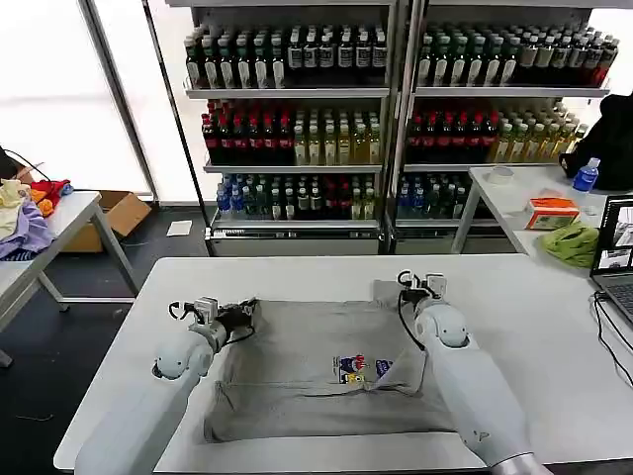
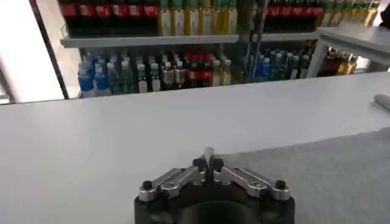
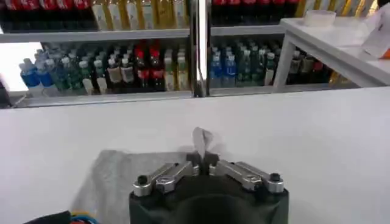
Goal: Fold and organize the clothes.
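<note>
Nearest me, the grey shirt (image 1: 321,371) lies spread flat on the white counter (image 1: 534,327), its small multicoloured chest print (image 1: 361,368) facing up and its hem away from my body. It looks like thin cotton: light, limp, no stiffness at all, so I judge it will sag and crease wherever it is unsupported, and drag on the counter rather than slide cleanly.

Farther out, my left pincer (image 1: 229,319) is clenched on the shirt's far left corner; in the left wrist view a thin sliver of cloth stands up between the closed fingertips (image 2: 209,163). My right pincer (image 1: 420,287) is clenched on the far right corner, where a small flap of grey fabric pokes up from its closed tips (image 3: 201,159).

Corners and seams seem the right holds; a pinch of only one layer could slip. Both holds should move together to keep the edge taut.

Beyond the counter stand shelves of bottled drinks (image 1: 297,129).
</note>
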